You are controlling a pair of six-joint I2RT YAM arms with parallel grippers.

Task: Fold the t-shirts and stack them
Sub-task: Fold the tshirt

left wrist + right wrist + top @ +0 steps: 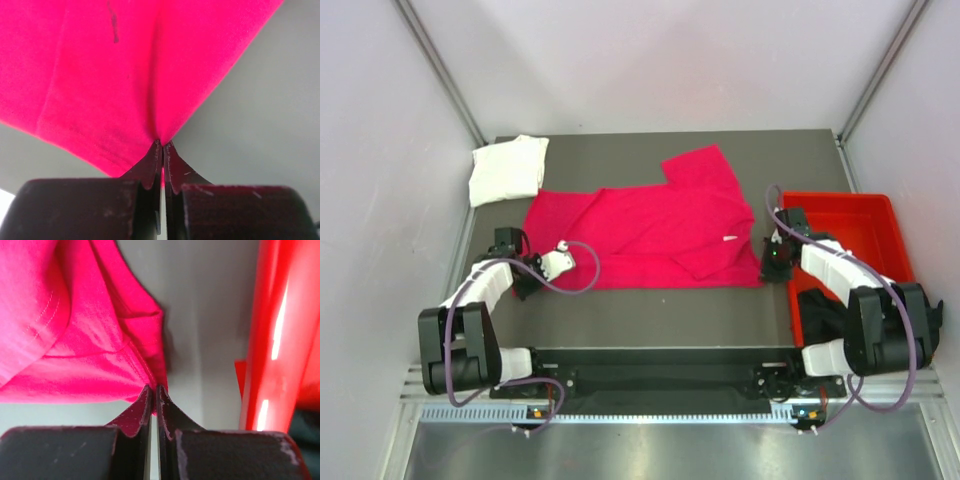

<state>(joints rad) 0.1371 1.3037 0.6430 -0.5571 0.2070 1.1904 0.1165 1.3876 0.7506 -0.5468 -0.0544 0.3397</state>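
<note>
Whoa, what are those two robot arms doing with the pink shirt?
They look ready to fold it. The magenta-pink t-shirt lies spread on the table. The left gripper pinches its near-left corner, the right gripper its near-right corner, both shut on the cloth. A folded white t-shirt sits at the table's far-left corner; a red bin stands on the right.

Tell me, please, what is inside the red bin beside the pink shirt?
The red bin is bare in its far half. A dark cloth, probably a black shirt, lies at its near end, but the right arm covers most of it.
</note>
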